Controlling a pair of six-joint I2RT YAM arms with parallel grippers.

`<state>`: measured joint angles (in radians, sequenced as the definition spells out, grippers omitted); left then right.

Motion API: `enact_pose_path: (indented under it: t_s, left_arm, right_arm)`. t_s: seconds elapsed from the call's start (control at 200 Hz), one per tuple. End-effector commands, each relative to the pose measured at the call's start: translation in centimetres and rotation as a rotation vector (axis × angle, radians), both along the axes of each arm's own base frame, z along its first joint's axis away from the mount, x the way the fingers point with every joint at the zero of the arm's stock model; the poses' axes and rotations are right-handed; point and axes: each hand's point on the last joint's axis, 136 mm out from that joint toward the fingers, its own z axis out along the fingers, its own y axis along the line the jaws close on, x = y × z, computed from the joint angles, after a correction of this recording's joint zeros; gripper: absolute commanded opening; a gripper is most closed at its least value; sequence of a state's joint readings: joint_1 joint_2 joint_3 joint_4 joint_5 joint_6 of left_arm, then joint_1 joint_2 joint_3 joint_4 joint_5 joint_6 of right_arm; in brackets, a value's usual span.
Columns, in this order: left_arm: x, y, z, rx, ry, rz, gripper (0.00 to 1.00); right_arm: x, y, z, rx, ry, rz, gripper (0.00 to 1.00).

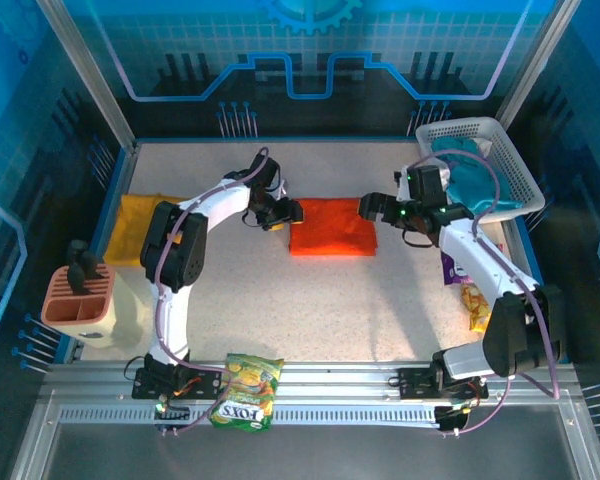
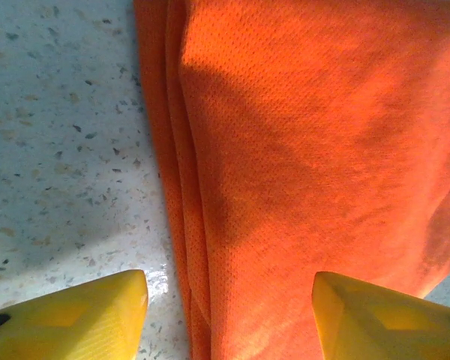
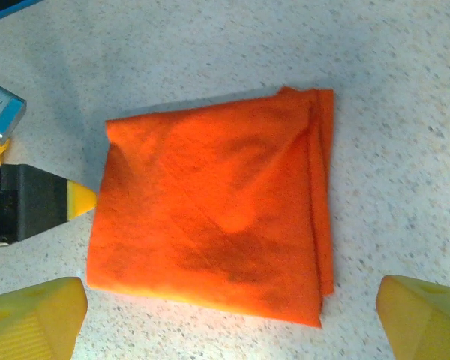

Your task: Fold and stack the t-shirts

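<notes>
Tabletop [image 1: 380, 320] speckled beige, walls [image 1: 380, 40] blue

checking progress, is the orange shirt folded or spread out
Folded. The orange shirt lies as a compact rectangle on the table, and stacked layer edges show along one side in both wrist views.

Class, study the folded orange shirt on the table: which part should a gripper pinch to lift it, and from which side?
Probably the orange shirt by its left edge, approached from the left over bare table. The layers lie stacked there, so one pinch could catch all; the open left gripper straddles it.
</notes>
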<state>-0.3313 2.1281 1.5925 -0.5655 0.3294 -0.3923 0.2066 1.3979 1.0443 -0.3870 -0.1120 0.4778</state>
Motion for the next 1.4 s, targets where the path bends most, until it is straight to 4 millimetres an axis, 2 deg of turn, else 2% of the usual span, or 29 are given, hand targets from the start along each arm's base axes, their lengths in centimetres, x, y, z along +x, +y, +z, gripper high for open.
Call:
enact_pose_path:
  t_s: [0.0, 0.27, 0.425, 0.52, 0.54, 0.6, 0.911, 1.191, 1.246, 1.306, 1.396]
  left_arm:
    - [-0.6, 0.3, -0.9, 0.045, 0.043, -0.036, 0.61]
    - [0.0, -1.2, -1.4, 0.024, 0.066, -0.080, 0.60]
    - [0.3, -1.3, -2.1, 0.043, 0.099, -0.076, 0.59]
    - [0.2, -1.2, -2.6, 0.067, 0.111, -0.070, 0.59]
    - [0.3, -1.2, -2.6, 0.073, 0.110, -0.067, 0.59]
    - [0.2, -1.2, -2.8, 0.096, 0.110, -0.065, 0.59]
    - [-0.5, -4.0, -3.6, 0.068, 0.147, -0.111, 0.54]
    - [-0.4, -4.3, -3.8, 0.071, 0.147, -0.103, 0.32]
    - [-0.4, -4.3, -3.9, 0.077, 0.149, -0.103, 0.22]
    - [-0.4, -4.2, -4.0, 0.086, 0.150, -0.104, 0.17]
    - [-0.4, -3.7, -3.9, 0.112, 0.146, -0.096, 0.01]
  right_arm:
    - [-0.6, -1.0, -1.1, 0.019, 0.017, -0.026, 1.00]
    - [-1.4, -1.0, -1.8, 0.073, 0.017, -0.029, 1.00]
    - [-1.7, -1.1, -1.8, 0.100, 0.017, -0.034, 1.00]
    - [-1.6, -1.1, -1.0, 0.121, -0.014, -0.031, 1.00]
    - [-2.1, -1.2, -1.9, 0.124, 0.003, -0.030, 1.00]
    - [-2.2, -1.1, -1.8, 0.148, -0.004, -0.028, 1.00]
    - [-2.0, -1.4, -1.4, 0.188, -0.026, -0.036, 1.00]
    - [-2.2, -1.5, -1.7, 0.218, -0.019, -0.037, 1.00]
    - [-2.2, -1.6, -1.7, 0.222, -0.019, -0.039, 1.00]
    - [-2.2, -1.8, -1.6, 0.225, -0.021, -0.044, 1.00]
    - [-2.2, -2.0, -1.6, 0.230, -0.023, -0.047, 1.00]
